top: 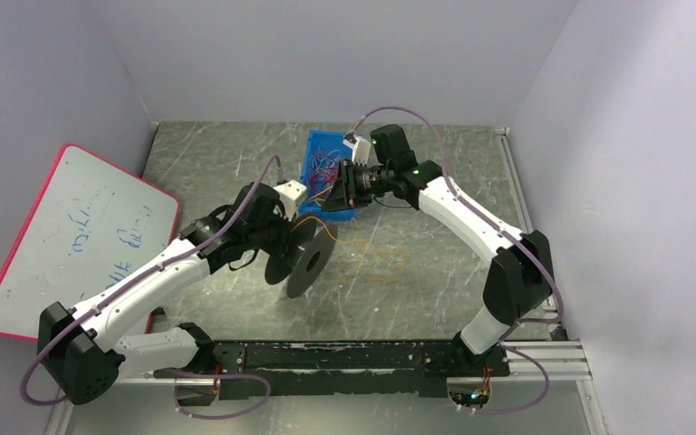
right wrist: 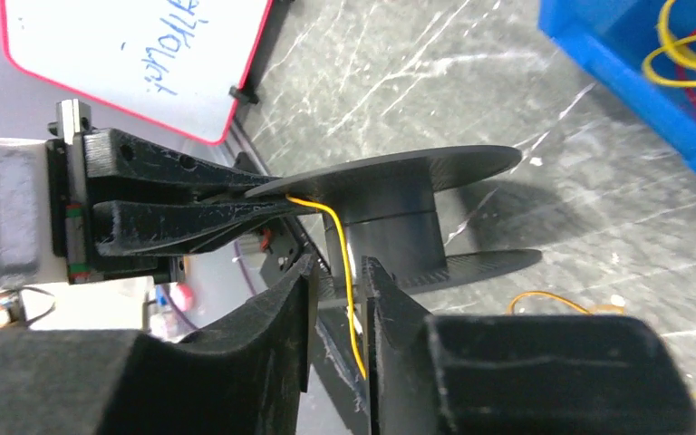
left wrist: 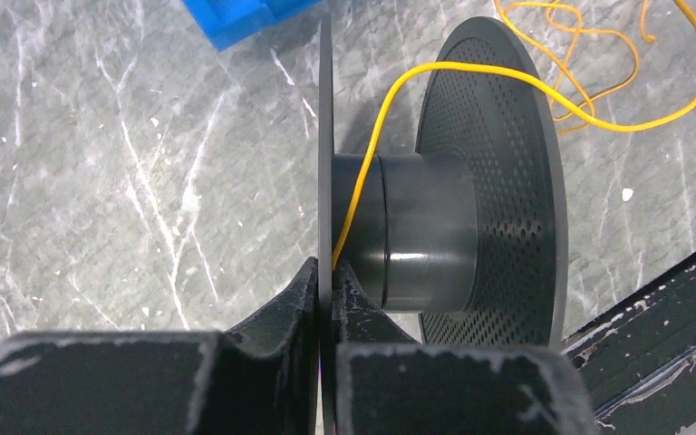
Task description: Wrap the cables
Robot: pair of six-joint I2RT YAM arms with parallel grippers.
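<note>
A black spool (top: 304,258) is held on edge over the table by my left gripper (top: 276,240). In the left wrist view the left gripper (left wrist: 328,267) is shut on the spool's thin near flange (left wrist: 325,136), next to the hub (left wrist: 417,236). A yellow cable (left wrist: 362,172) runs from that pinch over the hub and off to a loose tangle on the table (top: 376,263). My right gripper (top: 340,186) hovers just beyond the spool, by the blue bin. In the right wrist view the right gripper (right wrist: 340,267) has a narrow gap and the yellow cable (right wrist: 349,299) runs down between its fingers.
A blue bin (top: 313,149) with several more coloured cables (top: 326,168) stands at the back centre, right under the right wrist. A red-framed whiteboard (top: 72,236) leans at the left. The black rail (top: 362,358) runs along the near edge.
</note>
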